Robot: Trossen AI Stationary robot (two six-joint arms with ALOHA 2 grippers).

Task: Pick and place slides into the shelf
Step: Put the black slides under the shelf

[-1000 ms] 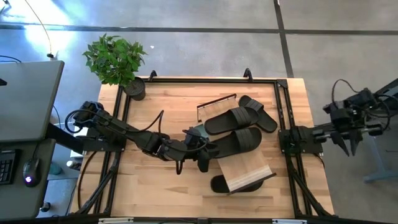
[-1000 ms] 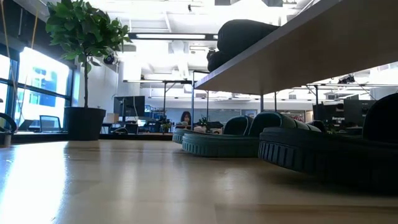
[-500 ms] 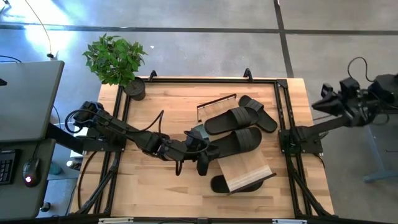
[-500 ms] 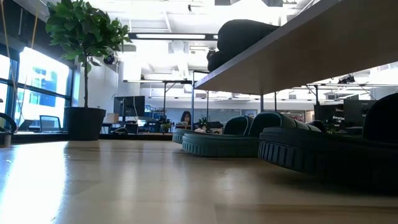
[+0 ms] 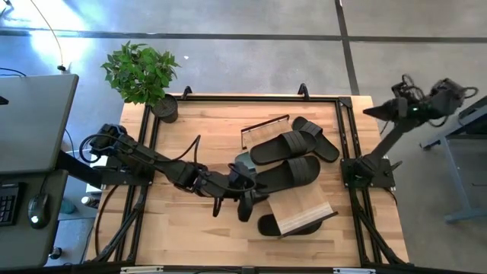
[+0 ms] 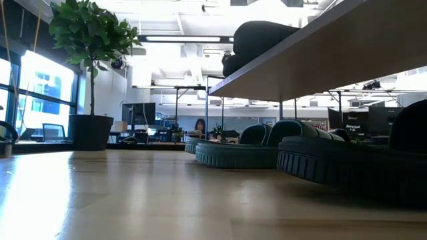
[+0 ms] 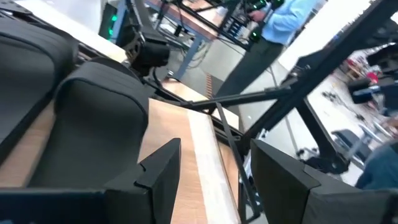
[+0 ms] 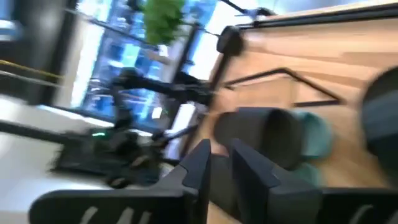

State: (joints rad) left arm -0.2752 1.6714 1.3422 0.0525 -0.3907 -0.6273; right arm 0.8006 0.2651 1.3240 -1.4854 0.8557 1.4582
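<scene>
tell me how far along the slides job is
Part looks done: the shelf top shows two black slides from above. Nothing is in hand: the left gripper is open beside the shelf, and the right gripper is raised off-table. Left: two black slides and a pair of green slides on the table.

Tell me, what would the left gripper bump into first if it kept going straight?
Probably the sloping light-wood plank shelf. The left gripper points along the table toward it, with a black rubber slide just alongside.

Grey concrete floor (image 5: 251, 53), bright windows (image 6: 40, 93)
</scene>
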